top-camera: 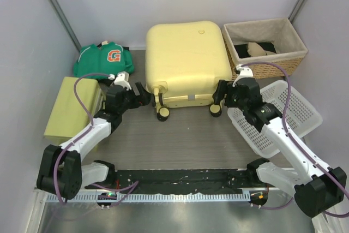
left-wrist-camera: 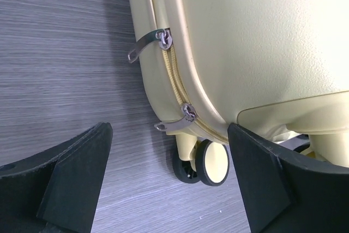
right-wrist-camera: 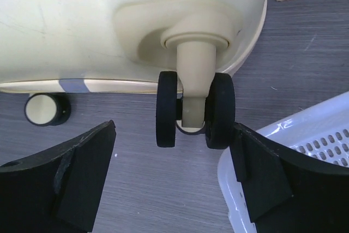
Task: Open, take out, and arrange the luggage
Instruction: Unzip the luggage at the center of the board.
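The pale yellow luggage (top-camera: 185,61) lies flat and closed in the middle of the table, wheels toward me. My left gripper (top-camera: 143,95) is open at its near left corner. In the left wrist view (left-wrist-camera: 170,181) two metal zipper pulls (left-wrist-camera: 144,47) (left-wrist-camera: 172,124) stick out of the zipper seam, and a wheel (left-wrist-camera: 210,162) sits between the fingers. My right gripper (top-camera: 220,92) is open at the near right corner. In the right wrist view (right-wrist-camera: 173,181) the black twin wheel (right-wrist-camera: 195,110) stands just ahead of the fingers.
A wicker basket (top-camera: 290,58) with dark and pale items stands at the back right. A white plastic basket (top-camera: 294,110) lies beside my right arm. A yellow-green box (top-camera: 71,107) lies at the left, with a green jersey (top-camera: 104,58) behind it.
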Action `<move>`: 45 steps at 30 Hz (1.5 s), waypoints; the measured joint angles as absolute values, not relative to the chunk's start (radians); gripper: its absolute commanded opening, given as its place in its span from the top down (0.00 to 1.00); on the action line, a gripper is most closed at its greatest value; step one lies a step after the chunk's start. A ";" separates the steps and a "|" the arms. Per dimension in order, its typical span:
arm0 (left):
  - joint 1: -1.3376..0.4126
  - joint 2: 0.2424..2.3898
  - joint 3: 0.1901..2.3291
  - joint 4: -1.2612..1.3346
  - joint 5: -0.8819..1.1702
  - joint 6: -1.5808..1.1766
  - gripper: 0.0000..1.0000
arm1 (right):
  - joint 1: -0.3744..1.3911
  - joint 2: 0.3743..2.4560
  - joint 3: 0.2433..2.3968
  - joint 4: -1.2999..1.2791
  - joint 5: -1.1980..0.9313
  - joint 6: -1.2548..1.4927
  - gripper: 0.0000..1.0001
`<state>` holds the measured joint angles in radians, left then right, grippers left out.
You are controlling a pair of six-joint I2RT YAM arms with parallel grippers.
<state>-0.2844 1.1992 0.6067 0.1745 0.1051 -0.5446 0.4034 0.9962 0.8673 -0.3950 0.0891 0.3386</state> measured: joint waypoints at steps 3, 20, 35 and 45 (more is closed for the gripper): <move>-0.297 1.200 0.604 0.184 0.105 -0.542 0.07 | 0.405 1.028 0.865 -0.402 0.146 0.319 0.08; -0.310 1.175 0.363 0.410 0.077 -0.490 0.14 | 0.406 1.100 0.852 -0.302 0.266 0.235 0.15; -0.310 1.381 0.455 0.579 0.155 -0.314 0.44 | 0.406 1.101 0.852 -0.285 0.266 0.231 0.16; -0.310 1.411 0.476 0.595 0.183 -0.260 0.85 | 0.406 1.124 0.852 -0.284 0.266 0.230 0.18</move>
